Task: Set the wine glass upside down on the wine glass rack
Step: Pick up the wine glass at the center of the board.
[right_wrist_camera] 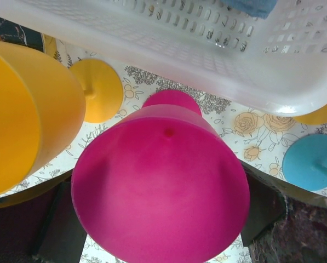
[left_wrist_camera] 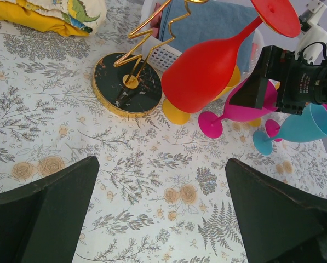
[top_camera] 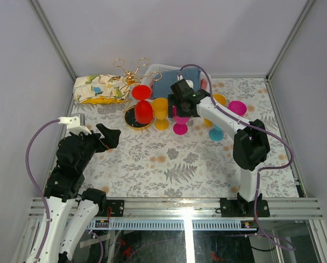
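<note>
Right gripper (top_camera: 179, 110) stands wide open astride the bowl of the magenta wine glass (right_wrist_camera: 163, 186), which stands upright on its foot between the two fingers, not yet gripped. A yellow glass (right_wrist_camera: 26, 131) crowds the gripper's left finger, a white basket (right_wrist_camera: 207, 49) lies just ahead of the fingertips, and a teal glass (right_wrist_camera: 311, 161) sits ahead to its right. The wine glass rack (left_wrist_camera: 114, 71) waits further to the gripper's left, beyond the yellow glass, with a red glass (left_wrist_camera: 207, 71) already hanging bowl-down from one arm. Left gripper (top_camera: 111, 137), also open and empty, hovers well apart from the glasses. The step in hand looks like the grasp: close squarely on the bowl, lift straight up clear of the neighbours before turning it over, then aim the stem at a free loop away from the red glass.
</note>
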